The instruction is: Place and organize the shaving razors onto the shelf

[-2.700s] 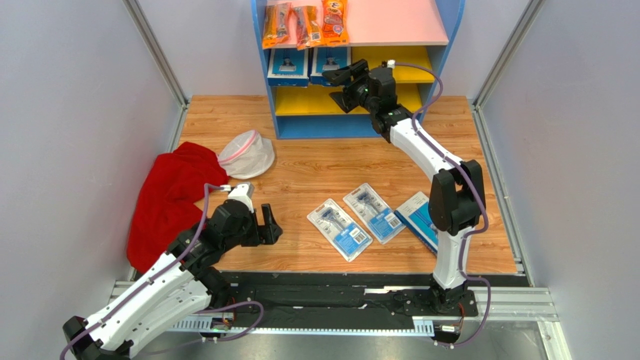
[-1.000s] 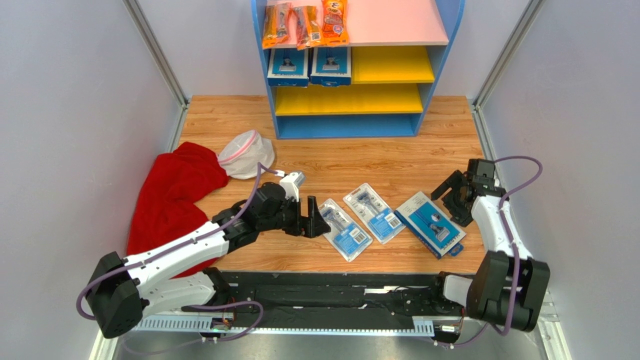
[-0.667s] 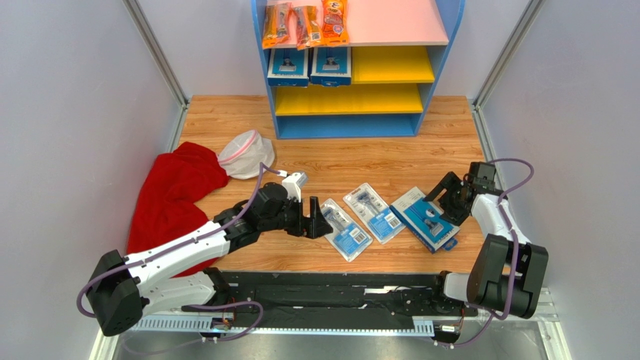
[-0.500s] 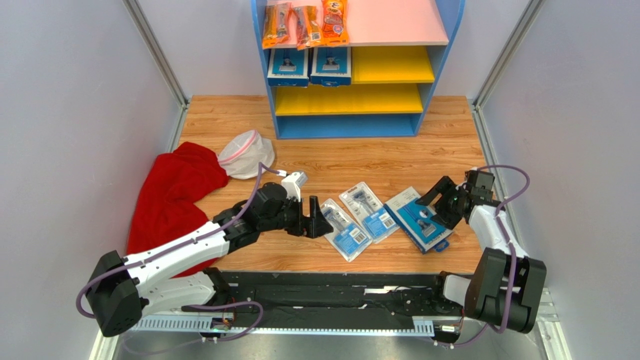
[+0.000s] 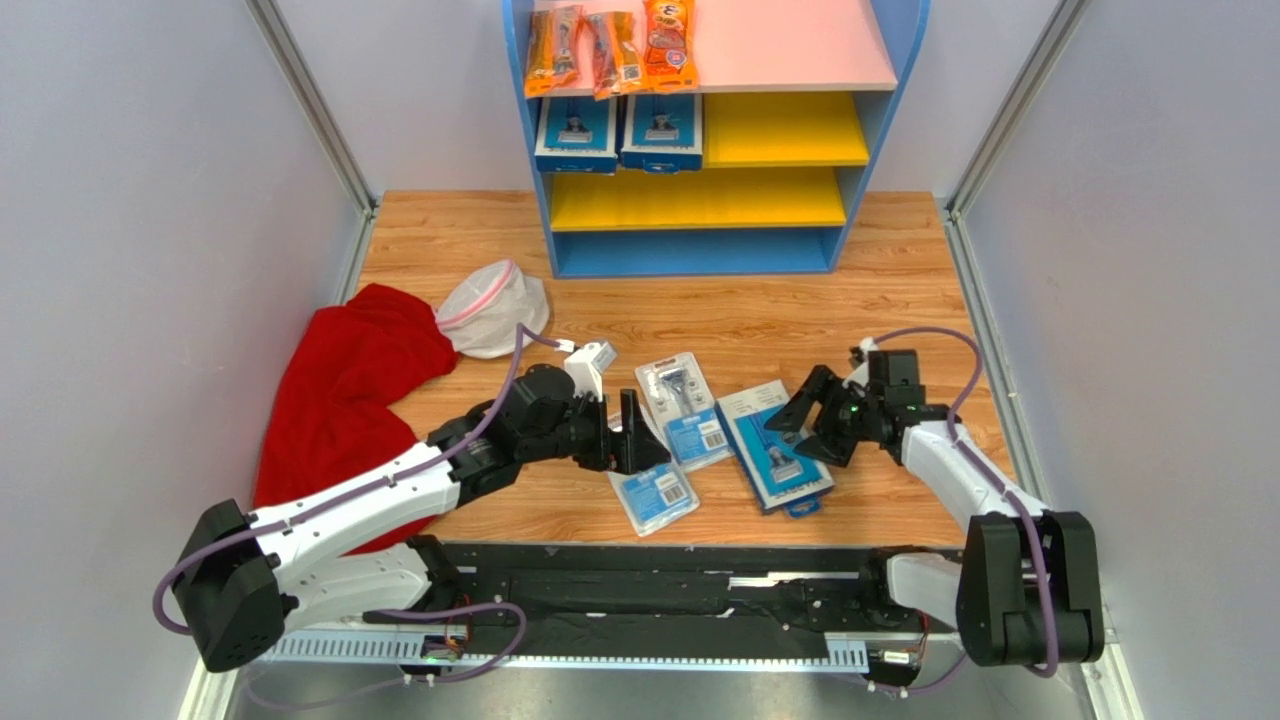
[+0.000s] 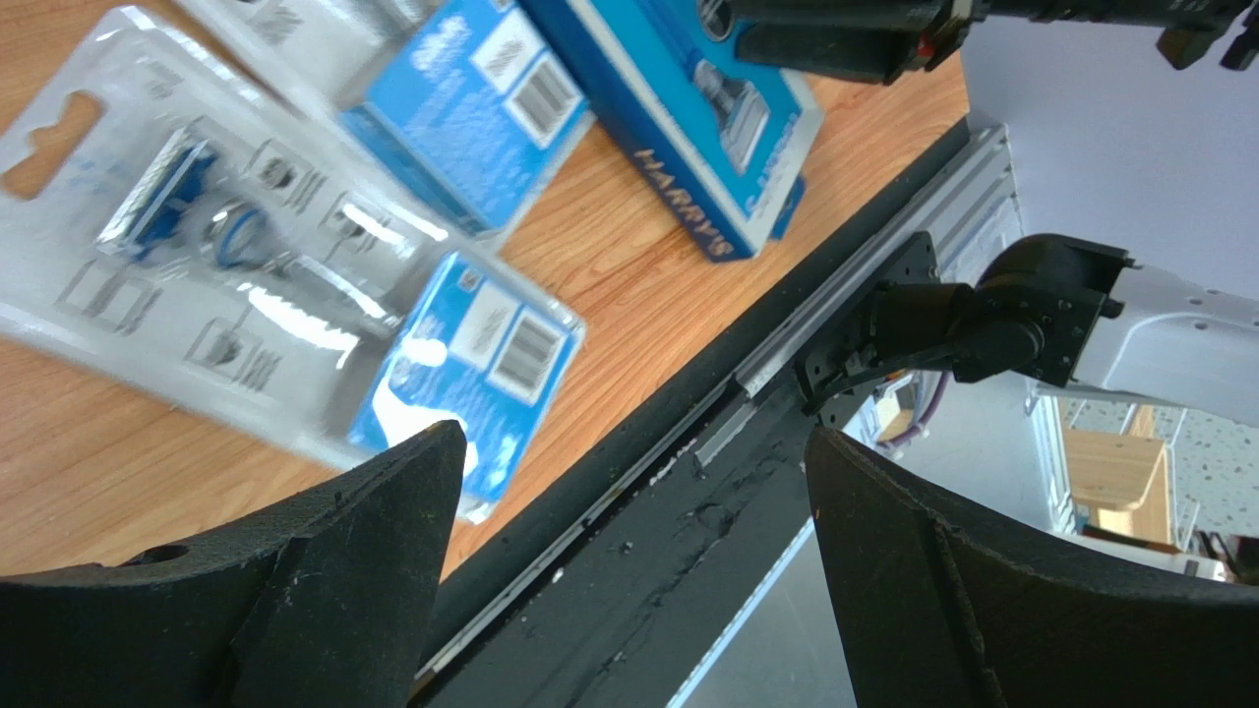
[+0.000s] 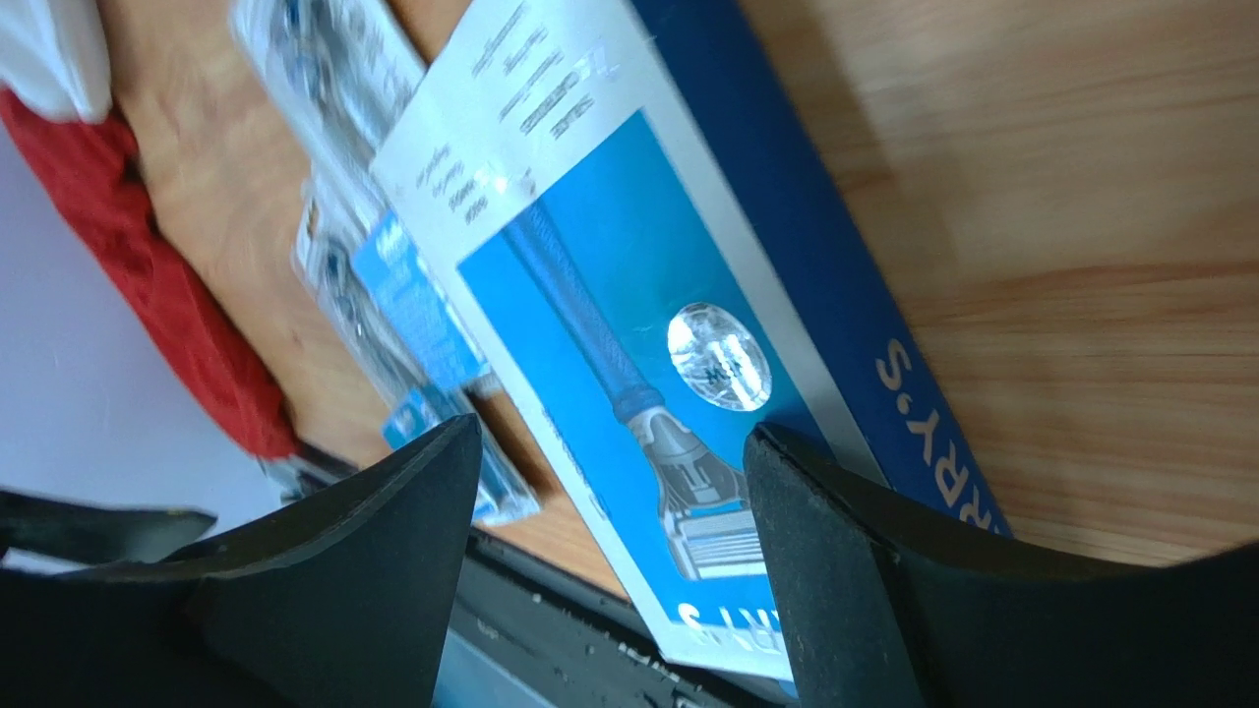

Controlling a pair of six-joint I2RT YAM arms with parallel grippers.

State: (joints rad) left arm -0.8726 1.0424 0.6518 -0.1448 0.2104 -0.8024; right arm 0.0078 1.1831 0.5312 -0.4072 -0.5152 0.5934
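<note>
Left tool (image 5: pixel 637 444) spread wide, empty, over a clear razor pack (image 5: pixel 655 497) on the counter (image 5: pixel 451 240). A second pack (image 5: pixel 679 402) lies just beyond. The blue Harry's razor box (image 5: pixel 777 464) sits under the right tool (image 5: pixel 803 431), which is open and gripping nothing.

Bench (image 5: pixel 902 255) is wood-grain board, smooth with a low sheen. The paler razor pack (image 6: pixel 296 295) is clear glossy plastic throwing glare over printed card. The blue razor box (image 7: pixel 650 369) looks like smooth coated card with a shiny plastic bubble on it. The left hand (image 5: pixel 643 438) has matt black fingers (image 6: pixel 340 590), kinda grainy plastic. Red cloth (image 5: pixel 338 398) is soft, matt and rumpled. The shelf (image 5: pixel 887 90) looks smooth and painted, and the orange snack packets (image 5: pixel 609 45) are shiny film.
</note>
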